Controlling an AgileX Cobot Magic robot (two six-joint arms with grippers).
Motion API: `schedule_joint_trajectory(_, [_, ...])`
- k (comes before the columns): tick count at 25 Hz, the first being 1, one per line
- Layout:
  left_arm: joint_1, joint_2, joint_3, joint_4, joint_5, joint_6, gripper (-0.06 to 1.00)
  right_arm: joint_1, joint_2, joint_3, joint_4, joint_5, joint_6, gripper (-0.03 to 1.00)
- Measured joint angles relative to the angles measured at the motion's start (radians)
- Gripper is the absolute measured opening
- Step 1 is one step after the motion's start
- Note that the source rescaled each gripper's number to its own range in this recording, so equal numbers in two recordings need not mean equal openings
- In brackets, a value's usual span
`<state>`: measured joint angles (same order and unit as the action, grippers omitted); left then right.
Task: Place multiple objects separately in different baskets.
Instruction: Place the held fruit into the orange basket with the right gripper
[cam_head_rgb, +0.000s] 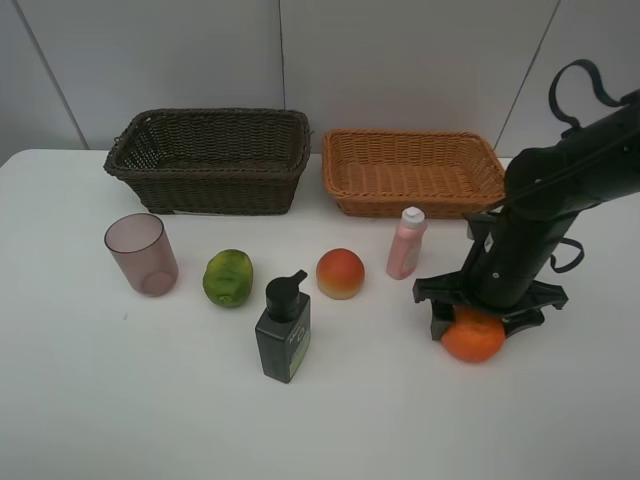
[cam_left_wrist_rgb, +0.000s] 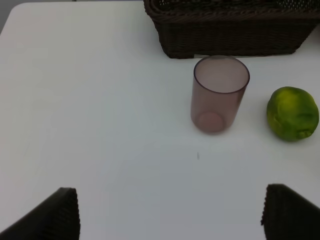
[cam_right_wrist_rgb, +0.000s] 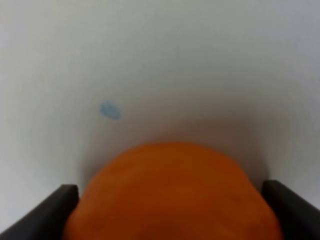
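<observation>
My right gripper (cam_head_rgb: 487, 318) reaches down onto the orange (cam_head_rgb: 473, 340) at the table's front right. In the right wrist view the orange (cam_right_wrist_rgb: 170, 195) fills the gap and touches both fingers. My left gripper (cam_left_wrist_rgb: 170, 215) is open, with bare table between its fingers. Beyond it stand the mauve cup (cam_left_wrist_rgb: 219, 92) and the green fruit (cam_left_wrist_rgb: 292, 113). A row runs across the table: cup (cam_head_rgb: 142, 253), green fruit (cam_head_rgb: 228, 277), dark pump bottle (cam_head_rgb: 283, 330), peach-like fruit (cam_head_rgb: 340, 273), pink bottle (cam_head_rgb: 406, 243). Behind them are the dark brown basket (cam_head_rgb: 200, 190) and the tan basket (cam_head_rgb: 345, 190).
Both baskets stand side by side against the back wall and nothing shows inside them. The dark basket's wall (cam_left_wrist_rgb: 230, 35) lies just behind the cup. A small blue mark (cam_right_wrist_rgb: 110, 110) sits on the table beyond the orange. The left arm is outside the high view.
</observation>
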<state>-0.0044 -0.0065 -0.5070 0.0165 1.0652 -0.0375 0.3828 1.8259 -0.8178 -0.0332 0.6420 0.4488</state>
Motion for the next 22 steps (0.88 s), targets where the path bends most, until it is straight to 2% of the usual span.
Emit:
schedule_joint_trajectory(5, [0.0,0.0,0.0,0.0,0.0,0.0,0.95,0.0,-0.02,-0.05,0.001,0.066,-0.009,0.64])
schedule_joint_trajectory(13, [0.0,0.0,0.0,0.0,0.0,0.0,0.95,0.0,-0.072,-0.245,-0.008,0.293,-0.135,0.64])
schedule_joint_trajectory(22, [0.0,0.0,0.0,0.0,0.0,0.0,0.95,-0.003,-0.01,-0.583,-0.156,0.513,-0.157,0.64])
